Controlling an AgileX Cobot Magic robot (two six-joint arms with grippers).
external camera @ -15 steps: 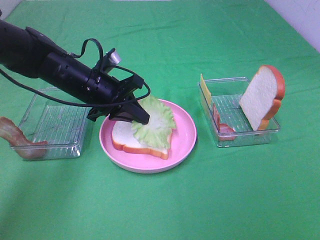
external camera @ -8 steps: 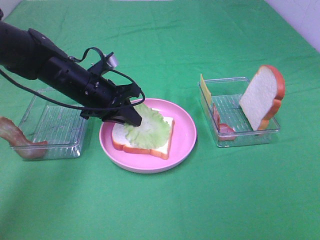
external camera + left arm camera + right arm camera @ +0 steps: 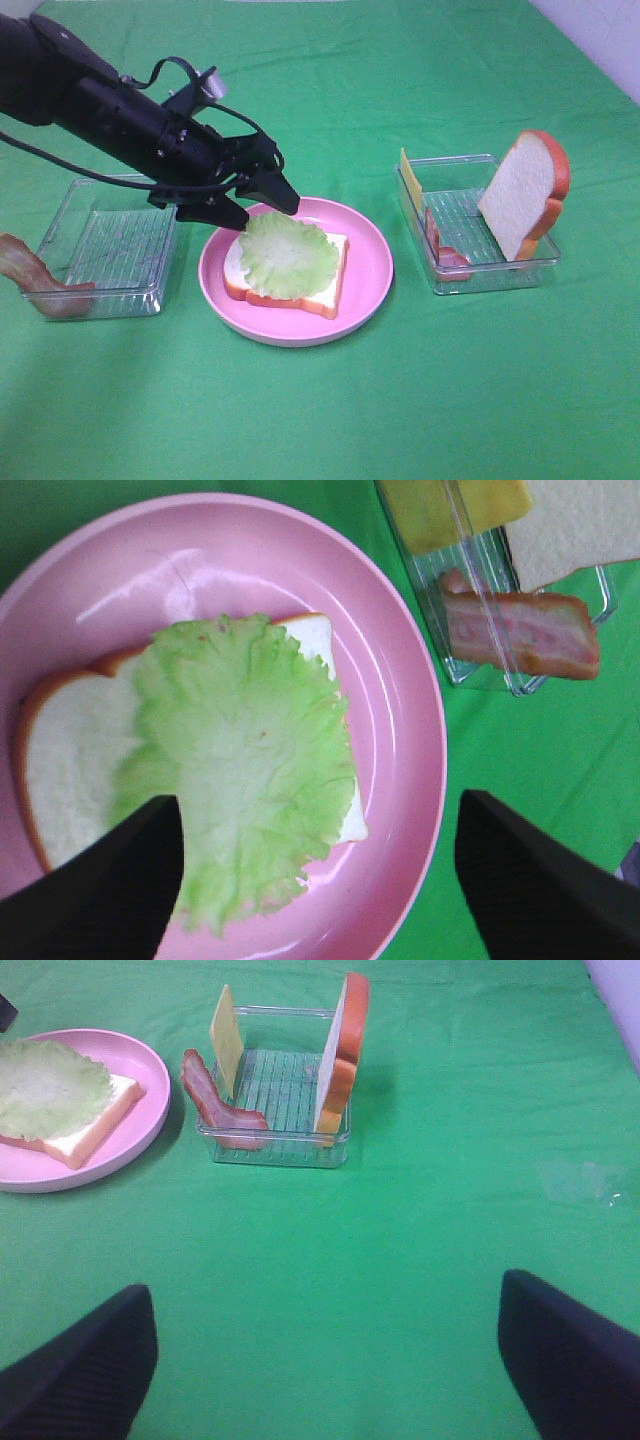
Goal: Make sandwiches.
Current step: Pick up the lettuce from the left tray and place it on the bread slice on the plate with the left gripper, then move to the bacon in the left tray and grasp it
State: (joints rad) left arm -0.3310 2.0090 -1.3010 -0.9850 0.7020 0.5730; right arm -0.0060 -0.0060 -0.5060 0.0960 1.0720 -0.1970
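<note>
Sandwich stack (image 3: 290,272), a white orange-crusted bread slice (image 3: 238,275) under a pale green ruffled lettuce leaf (image 3: 285,250), lies on the round pink plate (image 3: 365,268); the left gripper (image 3: 255,203), jaws apart just above that plate's rim, could snag the loose leaf and drag it off.

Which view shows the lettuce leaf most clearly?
The left wrist view: the lettuce leaf is large and close, seen from above, with its frilled edge clear. The exterior high view shows it whole but small. The right wrist view catches it at a flat angle, cut off by the frame.

Black left end effector (image 3: 265,212), looping black cables (image 3: 172,60), silver knob (image 3: 207,80).
</note>
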